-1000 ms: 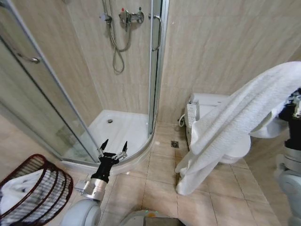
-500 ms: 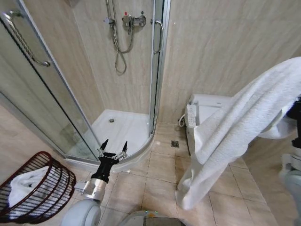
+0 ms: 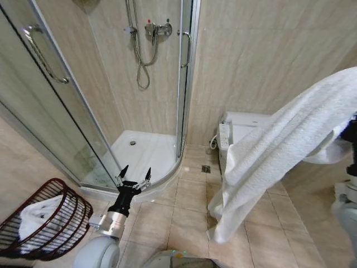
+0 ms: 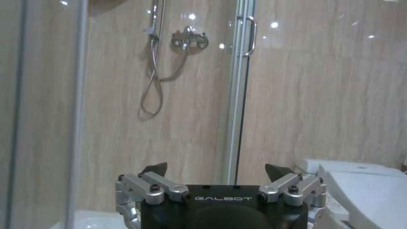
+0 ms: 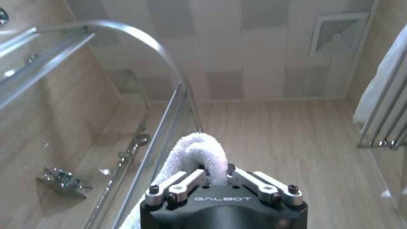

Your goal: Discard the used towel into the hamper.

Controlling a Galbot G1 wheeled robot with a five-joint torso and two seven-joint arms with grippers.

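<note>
Far left on the tiled bathroom floor, the hamper (image 3: 47, 218), a dark red-brown wire basket tipped toward the camera, already holds some white cloth. Over the past second it has slid rightward and further into the head view, as has the curved glass shower enclosure (image 3: 72, 120); since the whole picture has shifted together, this reads as the robot turning its view toward the basket, not the basket moving.

Next along, the left pincer (image 3: 134, 177) is held low before the white shower tray (image 3: 142, 152), its black-tipped fingers (image 4: 155, 168) spread apart and empty; it sits at the same spot in the picture as a second ago, idle. Behind it hang the shower hose and mixer tap (image 3: 156, 29).

Right of the shower door stands the toilet (image 3: 245, 125), partly hidden by the used towel (image 3: 279, 153). The long white towel drapes from high at the right edge down to a loose end near the floor tiles, which now hangs a little closer to the centre of the view than before. The right pincer (image 5: 215, 177), raised at the far right, is clenched on a fold of the towel, as the right wrist view shows from below.

The towel is well apart from the hamper, with the whole shower front between them. Judged from this, the carry is under way but the drop is not yet near: the right arm must cross to the robot's left side first.
</note>
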